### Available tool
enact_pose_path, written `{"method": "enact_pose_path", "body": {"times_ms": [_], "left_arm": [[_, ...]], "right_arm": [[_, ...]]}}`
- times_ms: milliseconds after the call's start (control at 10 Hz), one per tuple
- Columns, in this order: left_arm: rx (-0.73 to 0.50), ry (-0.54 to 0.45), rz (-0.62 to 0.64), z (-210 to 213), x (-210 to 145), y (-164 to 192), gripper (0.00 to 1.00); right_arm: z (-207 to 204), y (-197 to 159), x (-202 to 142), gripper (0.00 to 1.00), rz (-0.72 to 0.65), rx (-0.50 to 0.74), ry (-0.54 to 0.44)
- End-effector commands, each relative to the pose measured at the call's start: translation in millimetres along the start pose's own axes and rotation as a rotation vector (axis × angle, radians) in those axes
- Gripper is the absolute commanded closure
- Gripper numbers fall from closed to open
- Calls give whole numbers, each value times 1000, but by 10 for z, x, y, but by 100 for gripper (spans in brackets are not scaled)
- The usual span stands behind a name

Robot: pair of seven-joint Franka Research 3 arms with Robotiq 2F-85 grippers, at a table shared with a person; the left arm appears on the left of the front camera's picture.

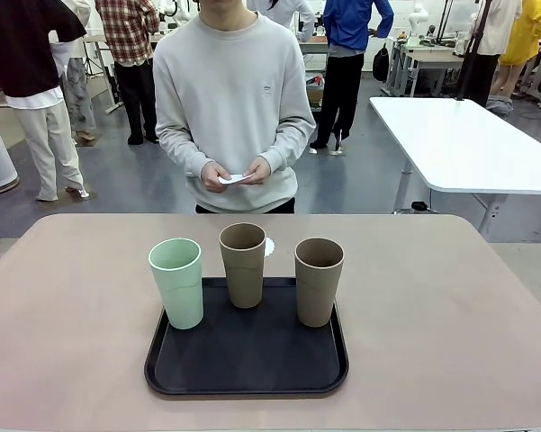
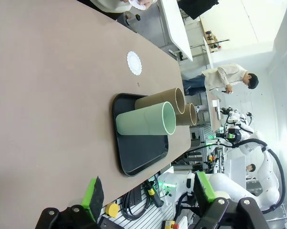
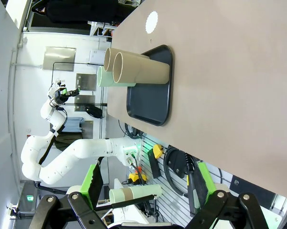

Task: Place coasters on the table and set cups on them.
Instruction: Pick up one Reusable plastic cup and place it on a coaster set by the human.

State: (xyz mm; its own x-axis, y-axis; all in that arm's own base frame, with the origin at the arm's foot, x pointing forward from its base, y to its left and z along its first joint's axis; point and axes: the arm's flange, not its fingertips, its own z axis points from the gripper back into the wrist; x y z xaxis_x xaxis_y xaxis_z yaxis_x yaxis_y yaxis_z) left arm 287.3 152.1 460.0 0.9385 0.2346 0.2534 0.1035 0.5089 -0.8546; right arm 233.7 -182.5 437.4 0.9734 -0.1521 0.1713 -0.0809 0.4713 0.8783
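Three cups stand upright on a black tray (image 1: 246, 360): a mint green cup (image 1: 176, 283) at the left, a brown cup (image 1: 243, 265) in the middle and another brown cup (image 1: 319, 281) at the right. One white coaster (image 1: 269, 246) lies on the beige table (image 1: 63, 306) just behind the middle cup. The person at the far side holds more white coasters (image 1: 236, 178) in both hands. My left gripper (image 2: 148, 191) is open and empty, well short of the tray (image 2: 141, 155), mint cup (image 2: 145, 119) and coaster (image 2: 134, 63). My right gripper (image 3: 147, 183) is open and empty too, far from the cups (image 3: 138, 69) and coaster (image 3: 152, 21).
Bare tabletop (image 1: 432, 297) lies on both sides of the tray and behind it. A white table (image 1: 459, 135) stands at the back right, with people walking farther off. My left arm (image 3: 71, 152) shows beyond the table's edge in the right wrist view.
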Motion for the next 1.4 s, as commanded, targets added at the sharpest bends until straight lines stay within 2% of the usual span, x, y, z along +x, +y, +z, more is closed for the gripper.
{"method": "enact_pose_path", "body": {"times_ms": [0,100,300,500,600,800,1000,1100,1200,1300], "left_arm": [[-18,-4,-9,18,-18,27,0],[-18,-4,-9,18,-18,27,0],[-18,-4,-9,18,-18,27,0],[-18,-4,-9,18,-18,27,0],[-18,-4,-9,18,-18,27,0],[-18,-4,-9,18,-18,27,0],[-18,-4,-9,18,-18,27,0],[-18,-4,-9,18,-18,27,0],[-18,-4,-9,18,-18,27,0],[-18,-4,-9,18,-18,27,0]], "right_arm": [[-72,493,142,0,127,-164,14],[-194,954,218,0,241,-339,81],[-741,1486,462,0,374,-549,240],[-1238,1729,673,0,520,-779,402],[-1543,1770,717,0,600,-831,549],[-1940,1612,717,0,720,-788,677],[-2226,1375,758,0,728,-781,788],[-2321,1339,767,0,736,-742,802],[-2378,1314,720,0,720,-702,731],[-2333,1388,711,0,713,-763,792]]}}
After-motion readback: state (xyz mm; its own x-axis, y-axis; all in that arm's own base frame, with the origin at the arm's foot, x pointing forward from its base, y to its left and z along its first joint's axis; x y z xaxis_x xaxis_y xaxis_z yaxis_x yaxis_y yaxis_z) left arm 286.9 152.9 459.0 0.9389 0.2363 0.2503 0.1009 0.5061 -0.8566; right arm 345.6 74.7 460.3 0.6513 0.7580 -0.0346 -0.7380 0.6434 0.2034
